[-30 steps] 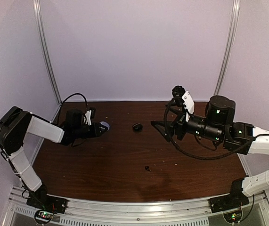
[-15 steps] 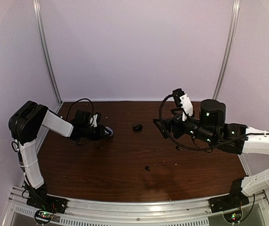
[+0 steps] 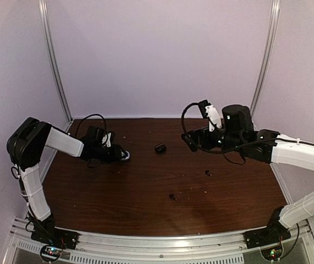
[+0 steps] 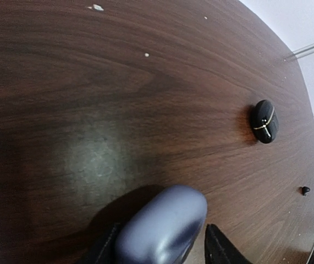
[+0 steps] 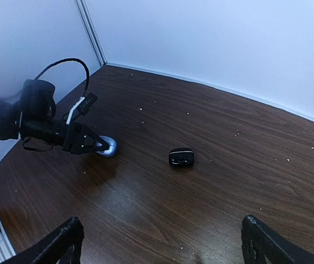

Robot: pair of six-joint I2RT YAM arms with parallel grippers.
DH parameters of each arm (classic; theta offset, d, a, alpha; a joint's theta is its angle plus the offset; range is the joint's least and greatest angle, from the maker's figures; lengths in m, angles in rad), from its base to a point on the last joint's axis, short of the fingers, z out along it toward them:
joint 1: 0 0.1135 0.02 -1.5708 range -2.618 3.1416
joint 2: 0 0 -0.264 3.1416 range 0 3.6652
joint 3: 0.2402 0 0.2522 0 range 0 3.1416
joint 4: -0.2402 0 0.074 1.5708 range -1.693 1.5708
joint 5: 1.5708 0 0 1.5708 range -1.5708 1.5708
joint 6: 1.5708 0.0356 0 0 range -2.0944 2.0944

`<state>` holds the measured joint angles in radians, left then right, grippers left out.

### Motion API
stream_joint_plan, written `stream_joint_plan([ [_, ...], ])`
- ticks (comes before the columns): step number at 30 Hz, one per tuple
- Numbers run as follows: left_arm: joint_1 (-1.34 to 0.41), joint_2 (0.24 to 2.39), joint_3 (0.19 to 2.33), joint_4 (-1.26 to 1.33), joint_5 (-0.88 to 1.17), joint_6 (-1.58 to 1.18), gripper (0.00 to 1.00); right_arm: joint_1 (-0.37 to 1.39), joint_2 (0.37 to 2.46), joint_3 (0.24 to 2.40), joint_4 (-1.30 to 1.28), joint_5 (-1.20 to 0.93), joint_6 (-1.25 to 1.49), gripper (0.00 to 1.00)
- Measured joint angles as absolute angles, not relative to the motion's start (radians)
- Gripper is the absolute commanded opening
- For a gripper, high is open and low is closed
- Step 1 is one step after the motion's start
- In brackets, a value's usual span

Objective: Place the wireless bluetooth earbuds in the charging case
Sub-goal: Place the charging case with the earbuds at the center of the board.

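A closed lavender charging case (image 4: 162, 223) lies on the dark wooden table between the fingers of my left gripper (image 4: 162, 246). The jaws stand a little apart from it, with a gap showing at the right finger (image 4: 217, 245). From above, that gripper (image 3: 121, 154) sits at the left of the table, and the case (image 5: 109, 147) pokes out past its fingertips. A closed black charging case (image 3: 160, 147) lies at the back centre. Two black earbuds (image 3: 172, 196) (image 3: 208, 172) lie loose on the table. My right gripper (image 5: 162, 231) hangs wide open above the table, right of the black case (image 5: 181, 157), holding nothing.
The table (image 3: 146, 187) has pale walls on three sides and metal corner rails (image 3: 55, 66). Small pale crumbs are scattered over the wood. One black earbud (image 4: 305, 190) shows at the right edge of the left wrist view, beyond the black case (image 4: 265, 121).
My left gripper's jaws have loosened off the lavender case, which now rests on the table. The right arm has swung left and toward the back, nearer the black case.
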<state>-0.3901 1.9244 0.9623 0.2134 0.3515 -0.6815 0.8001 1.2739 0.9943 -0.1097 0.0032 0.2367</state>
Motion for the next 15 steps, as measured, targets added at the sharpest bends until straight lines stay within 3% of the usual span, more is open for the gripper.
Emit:
stream_joint_plan([
  [11, -0.333, 1.75, 0.96, 0.093, 0.258, -0.582, 0.89, 0.688, 1.268, 0.992, -0.109, -0.204, 0.241, 1.0],
  [15, -0.337, 1.716, 0.976, 0.097, 0.281, -0.488, 0.93, 0.662, 1.254, 0.974, -0.094, -0.255, 0.246, 1.0],
])
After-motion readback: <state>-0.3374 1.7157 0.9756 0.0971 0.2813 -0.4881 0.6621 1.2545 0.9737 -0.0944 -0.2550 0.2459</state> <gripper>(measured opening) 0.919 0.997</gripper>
